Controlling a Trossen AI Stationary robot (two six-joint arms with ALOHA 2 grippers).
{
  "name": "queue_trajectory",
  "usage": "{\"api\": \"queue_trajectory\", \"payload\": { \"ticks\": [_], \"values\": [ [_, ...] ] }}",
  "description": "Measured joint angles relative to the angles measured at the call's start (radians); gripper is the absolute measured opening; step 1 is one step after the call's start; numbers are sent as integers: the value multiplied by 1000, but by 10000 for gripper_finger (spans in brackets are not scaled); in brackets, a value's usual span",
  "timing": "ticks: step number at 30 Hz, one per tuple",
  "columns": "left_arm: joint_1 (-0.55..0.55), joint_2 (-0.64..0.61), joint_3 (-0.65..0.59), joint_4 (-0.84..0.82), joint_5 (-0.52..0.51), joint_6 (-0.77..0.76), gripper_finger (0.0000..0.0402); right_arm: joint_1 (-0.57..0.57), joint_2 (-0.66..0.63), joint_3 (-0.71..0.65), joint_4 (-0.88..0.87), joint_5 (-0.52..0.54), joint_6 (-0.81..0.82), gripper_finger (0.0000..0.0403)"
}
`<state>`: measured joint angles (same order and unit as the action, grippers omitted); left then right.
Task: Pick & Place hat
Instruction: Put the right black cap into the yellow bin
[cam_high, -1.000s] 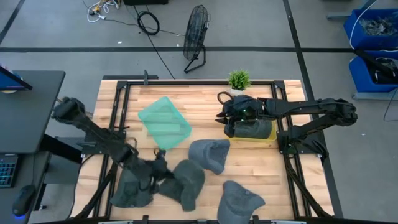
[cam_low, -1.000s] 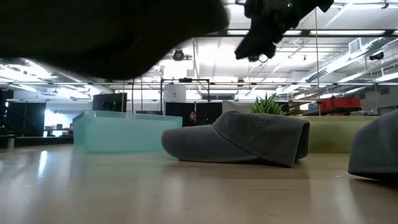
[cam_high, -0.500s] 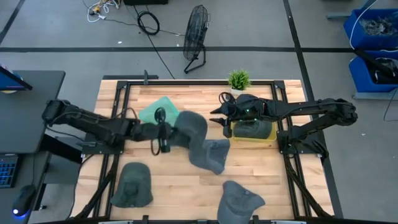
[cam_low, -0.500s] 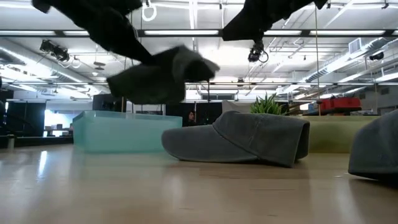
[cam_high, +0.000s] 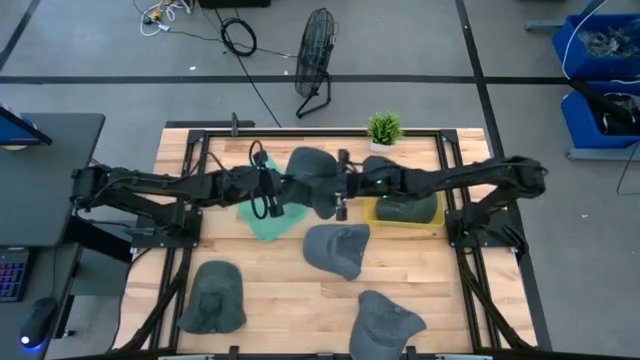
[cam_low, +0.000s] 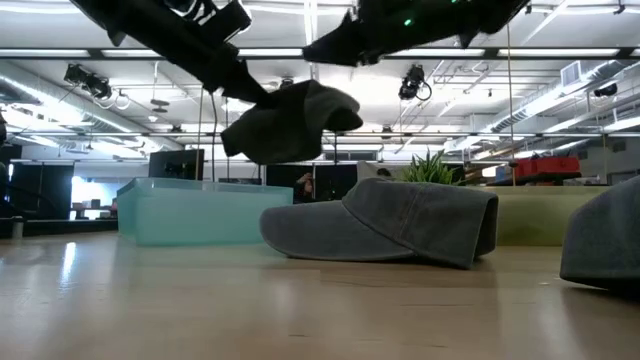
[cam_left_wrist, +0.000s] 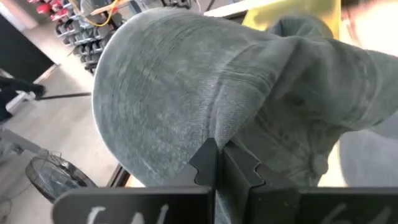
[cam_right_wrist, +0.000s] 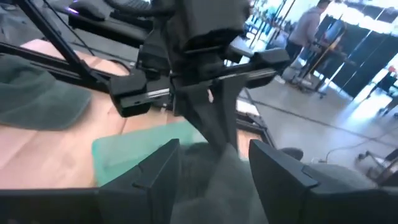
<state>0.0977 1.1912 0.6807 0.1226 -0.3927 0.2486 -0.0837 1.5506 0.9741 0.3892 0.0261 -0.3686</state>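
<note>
My left gripper (cam_high: 287, 190) is shut on a grey cap (cam_high: 312, 178) and holds it in the air over the teal bin (cam_high: 262, 212). In the low view the cap (cam_low: 290, 122) hangs below the left gripper (cam_low: 250, 90). My right gripper (cam_high: 340, 196) reaches in from the right, open. Its fingers (cam_right_wrist: 163, 169) stand on either side of the cap (cam_right_wrist: 214, 177). A second cap (cam_high: 406, 208) lies inside the yellow bin (cam_high: 432, 222). My left gripper pinches a fold of the cap's crown (cam_left_wrist: 214, 127) between its two fingers (cam_left_wrist: 239, 167). It comes roughly level from the table's left. The cap is lifted clear and droops beyond the fingers. My right gripper straddles the cap's other side; I cannot tell whether it touches.
Three more grey caps lie on the wooden table: one in the middle (cam_high: 336, 248), one at the near left (cam_high: 212, 297) and one at the near edge (cam_high: 386, 322). A small potted plant (cam_high: 383, 127) stands at the far edge. Black frame rails (cam_high: 183, 215) run along both sides.
My left gripper has lifted the cap off the near-left part of the table. It has swung up and toward the far edge and now holds the cap over the teal bin. My right gripper has moved left from the yellow bin toward the raised cap.
</note>
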Motion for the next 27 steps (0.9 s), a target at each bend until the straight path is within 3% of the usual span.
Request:
{"api": "queue_trajectory", "payload": {
  "ticks": [4, 13, 27],
  "values": [
    [14, 7, 0, -1, -1, 2, 16, -1, 97, 42, 28, 20, -15, 199],
    [11, 7, 0, -12, 19, 1, 16, -10, 214, 159, -130, 258, -109, 188],
    [11, 8, 0, -29, 132, 44, 16, -12, 215, 165, -186, 291, -81, 67]
  ]
}}
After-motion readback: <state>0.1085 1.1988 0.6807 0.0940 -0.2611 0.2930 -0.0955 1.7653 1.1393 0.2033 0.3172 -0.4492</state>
